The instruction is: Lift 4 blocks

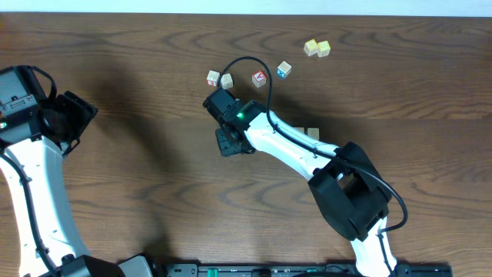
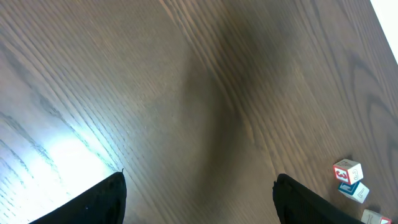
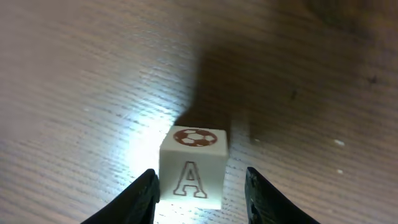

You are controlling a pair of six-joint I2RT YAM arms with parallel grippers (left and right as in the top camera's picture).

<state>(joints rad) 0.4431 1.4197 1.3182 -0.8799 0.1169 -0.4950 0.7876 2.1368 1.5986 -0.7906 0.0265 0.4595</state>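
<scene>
Cream letter-A block sits inside the right hand, fingers not yet on it, nearer one side: an off-centre squeeze could skid or twist it across the worktop; the left hand gapes wide, holding nothing

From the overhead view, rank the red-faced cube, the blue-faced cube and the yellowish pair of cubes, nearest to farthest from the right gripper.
1. The red-faced cube, just beyond the right gripper and a little to its right.
2. The blue-faced cube, next along to the right.
3. The yellowish pair, far off at the top right.
</scene>
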